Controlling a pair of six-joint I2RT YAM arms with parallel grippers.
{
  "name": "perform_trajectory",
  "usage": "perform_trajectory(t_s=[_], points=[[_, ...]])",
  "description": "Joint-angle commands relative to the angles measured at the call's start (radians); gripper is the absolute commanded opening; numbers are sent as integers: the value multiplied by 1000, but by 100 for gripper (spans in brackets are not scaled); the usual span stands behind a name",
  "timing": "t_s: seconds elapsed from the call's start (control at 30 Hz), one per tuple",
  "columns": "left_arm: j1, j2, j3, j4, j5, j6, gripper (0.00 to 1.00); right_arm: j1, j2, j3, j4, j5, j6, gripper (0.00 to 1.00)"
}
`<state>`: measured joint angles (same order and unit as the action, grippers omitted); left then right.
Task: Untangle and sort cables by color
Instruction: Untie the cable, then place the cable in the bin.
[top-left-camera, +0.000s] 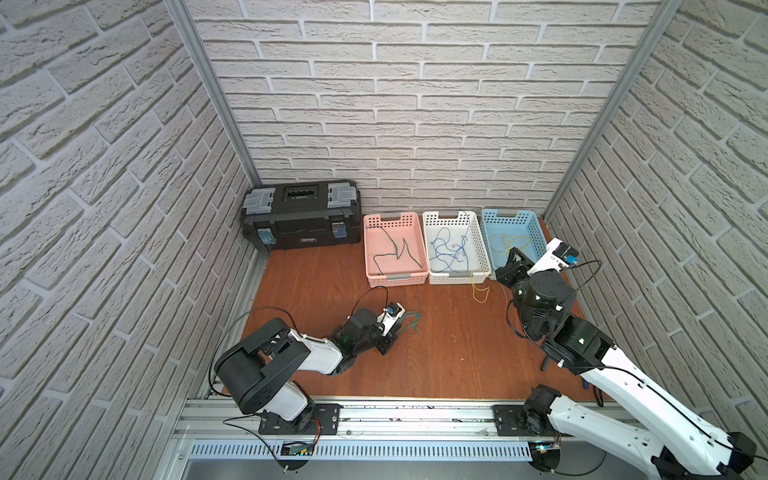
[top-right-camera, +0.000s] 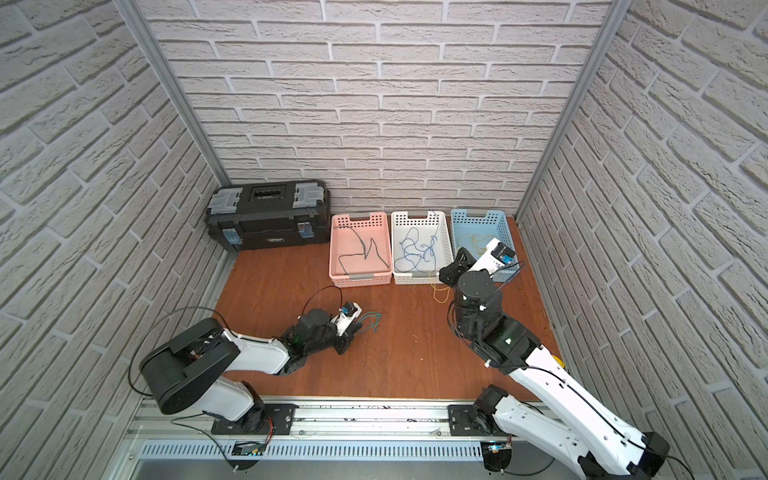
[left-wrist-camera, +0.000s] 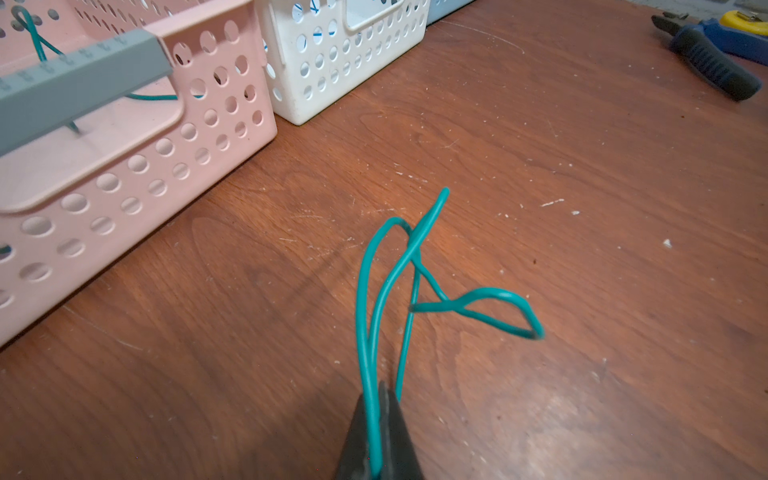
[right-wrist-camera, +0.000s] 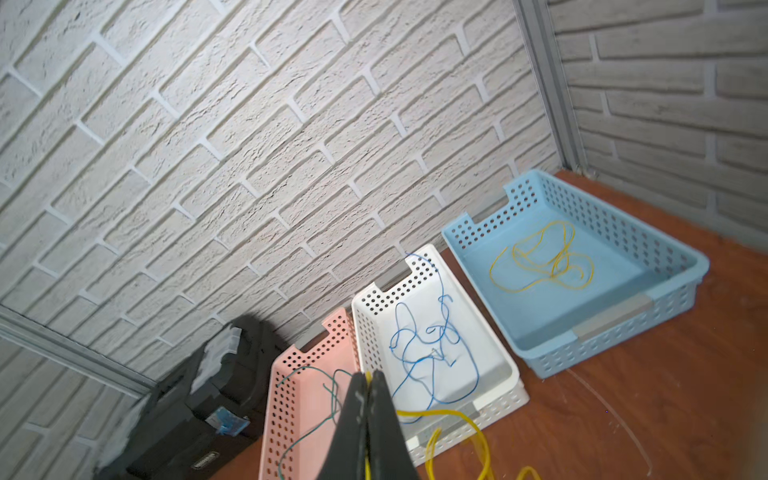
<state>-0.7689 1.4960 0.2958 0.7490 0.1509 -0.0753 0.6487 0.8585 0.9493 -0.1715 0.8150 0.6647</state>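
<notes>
1. Two cables are in hand, one per arm. The left fingers (left-wrist-camera: 353, 440) are closed on a teal cable (left-wrist-camera: 431, 216). They pinch its bunched strands together, so the kinked loop juts out ahead of them, low over the surface (top-left-camera: 436, 353).
2. The right fingers (right-wrist-camera: 386, 428) are closed on a yellow cable (right-wrist-camera: 440, 411), held up by the near corner of the blue basket (top-left-camera: 509, 216). The slack trails down past the front corner of the white basket (top-left-camera: 457, 277). It ends in a loop hanging in the air, seen just in front of the gap between those two baskets.
3. Sorting looks nearly done. Teal strands (top-left-camera: 406, 243) lie in the pink basket (top-left-camera: 397, 282), blue strands (top-left-camera: 453, 250) in the white one and yellow strands (right-wrist-camera: 555, 266) in the blue one. Each arm seems to hold the colour whose basket sits on its own side, so the arms need not cross.
4. Edges matter most for the yellow cable. Its tail runs close along the white basket's front rim and could catch there or on the perforated wall. A higher lift before swinging over the blue basket's rim looks wise.
5. The left arm has open surface ahead but must rise over the pink basket's front rim.
6. The toolbox (top-left-camera: 301, 216) stands just beside that basket, which limits room on the far side.
7. The pliers (left-wrist-camera: 710, 62) lie well apart from the teal cable.
</notes>
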Motion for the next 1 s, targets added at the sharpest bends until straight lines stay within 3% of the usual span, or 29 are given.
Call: perform_trajectory(t_s=[0.0,0.17,0.3,0.57,0.77,0.97], points=[[5,-32,11,5,13,-2,0,-52,78,56,62,5,-283,3],[3,-40,8,1,21,-10,0,-204,245,195,105,-39,-447,3],[-1,-24,16,-1,25,-14,0,-306,355,273,249,-40,-592,3],[2,33,40,-3,19,9,2,-480,660,489,333,-143,-700,3],[3,48,50,-5,28,15,3,-579,903,630,236,-140,-618,3],[4,41,47,-5,33,16,0,-656,1100,717,-26,-206,-452,8]])
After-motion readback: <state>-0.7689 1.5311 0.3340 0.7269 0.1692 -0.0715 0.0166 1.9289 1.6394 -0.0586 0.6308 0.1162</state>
